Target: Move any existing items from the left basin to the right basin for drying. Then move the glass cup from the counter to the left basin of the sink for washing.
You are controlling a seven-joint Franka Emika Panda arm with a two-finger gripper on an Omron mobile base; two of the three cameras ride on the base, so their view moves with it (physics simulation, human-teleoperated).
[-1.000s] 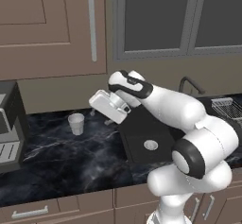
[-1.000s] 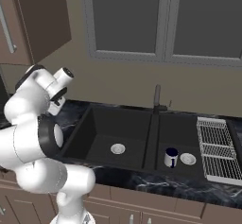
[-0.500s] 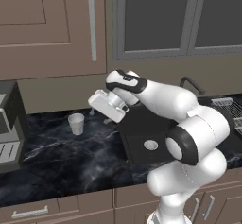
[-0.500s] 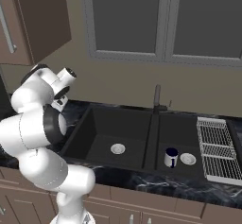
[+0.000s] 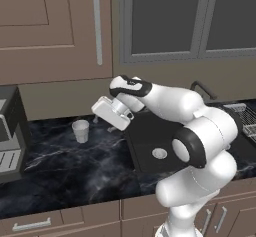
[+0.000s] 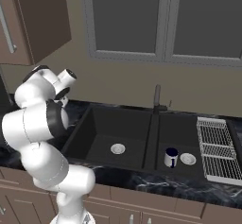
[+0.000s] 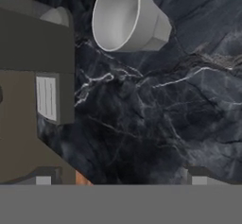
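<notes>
- desk (image 5: 75, 161) is glossy black marble with white veins, pretty reflective
- glass cup (image 7: 127, 19) looks frosted, whitish and translucent, smooth walls
- sink (image 6: 142, 135) is matte black, no shine
- drying rack (image 6: 217, 150) is thin pale wire, looks metal
- cabinets (image 5: 50, 26) are matt brown wood with a brushed metal handle (image 5: 97, 28)

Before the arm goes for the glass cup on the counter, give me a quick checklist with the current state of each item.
1. Wider matte-black left basin free of items: ok.
2. Small white mug with a dark blue rim standing in the narrower black right basin: ok.
3. Small translucent whitish glass cup upright on the glossy black marble counter: ok.
4. Cup ahead of the gripper in the hand view: ok.
5. Fingers spread wide enough for the cup: cannot tell.
6. Gripper around the cup: not ok, apart from it.
</notes>
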